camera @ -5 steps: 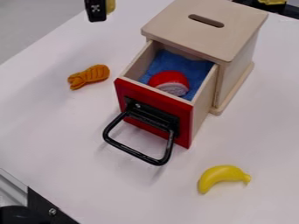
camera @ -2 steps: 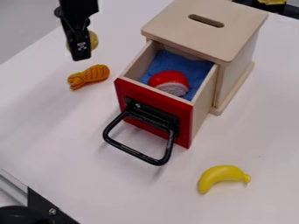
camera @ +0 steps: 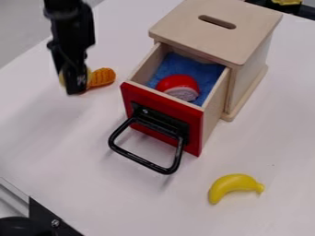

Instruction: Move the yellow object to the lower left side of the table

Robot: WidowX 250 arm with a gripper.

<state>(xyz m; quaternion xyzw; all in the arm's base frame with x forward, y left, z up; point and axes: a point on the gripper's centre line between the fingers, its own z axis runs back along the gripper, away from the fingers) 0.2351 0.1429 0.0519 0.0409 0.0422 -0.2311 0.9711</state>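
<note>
- So the gripper (camera: pixel 75 87) hangs at the upper left of the view, and the arm behind it is cut off by the top edge. Looks like it's grasping the yellow object (camera: pixel 62 78), but the near finger covers the middle of it.
- All you get of that yellow object is a rounded bit poking out on each side of the finger, so I can't tell its full shape. It's over the upper left part of the table (camera: pixel 123 198); can't say if it touches the top.
- Right next to it is an orange, ridged thing (camera: pixel 102 77). Its left end is behind the gripper, and no idea if they're touching.
- Then there's a wooden box (camera: pixel 249 39) with a slot in the lid and its drawer (camera: pixel 194 133) pulled out. Red front, black loop handle (camera: pixel 144 161).
- Inside the drawer: blue cloth (camera: pixel 166 69), partly under the lid, and a red thing with a pale, rough side (camera: pixel 178 83) sitting on it. Couldn't tell you what that is.
- Yellow banana (camera: pixel 237 183) lies at the lower right, in full view.
- Lower left corner has a cut-off black rounded thing (camera: pixel 21 226), and there's something black and yellow (camera: pixel 287 2) chopped off at top right.
</note>
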